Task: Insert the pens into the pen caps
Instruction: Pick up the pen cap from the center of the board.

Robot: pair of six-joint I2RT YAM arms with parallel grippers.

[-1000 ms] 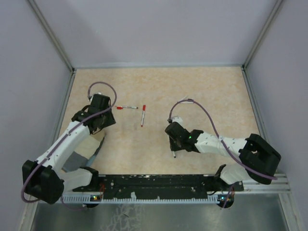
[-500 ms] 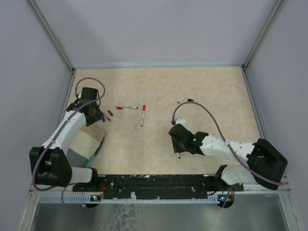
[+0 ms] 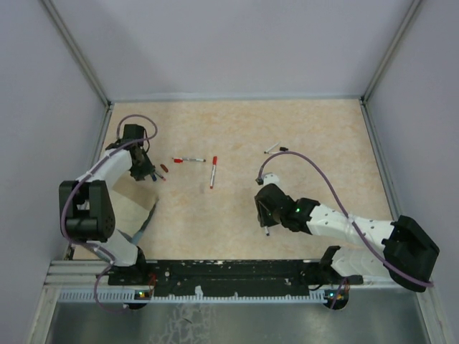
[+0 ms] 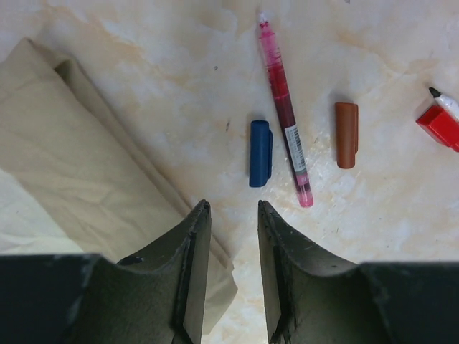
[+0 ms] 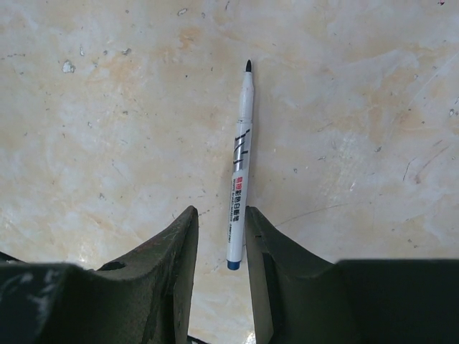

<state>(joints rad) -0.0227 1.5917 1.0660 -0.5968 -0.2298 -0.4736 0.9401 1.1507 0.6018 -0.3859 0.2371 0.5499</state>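
Left wrist view: the left claw (image 4: 231, 209) stands partly open. Its two dark fingers (image 4: 192, 272) are parted, with bare surface and a beige sheet's corner between them, and it has hold of nothing. Just ahead of the fingertips lies a short dark blue plastic cap (image 4: 260, 153). Beside it to the right, apart by a narrow gap, lies a slim translucent pink-red pen (image 4: 285, 115). Further right lies a short brown-red plastic cap (image 4: 346, 135). At the right edge a bright red plastic piece (image 4: 437, 125) is cut off by the frame, with a black-tipped white pen end (image 4: 448, 104) just beside it; whether the two are joined cannot be told. A folded beige sheet (image 4: 79, 165) covers the left of the view, and its corner runs under the left finger.

Right wrist view: the right claw (image 5: 219, 213) is likewise partly open and clamps nothing. A white-barrelled pen with printed label and bare black tip (image 5: 239, 179) lies flat on the marbled beige table (image 5: 373, 107). Its blue rear end sits just inside the mouth of the jaws, nearer the right finger, and its tip points away.

Top external view: the left claw is at the table's far left and the right claw is right of centre. Two white pens, one red-capped and one with a red cap beside its bare tip, lie between them, further back.
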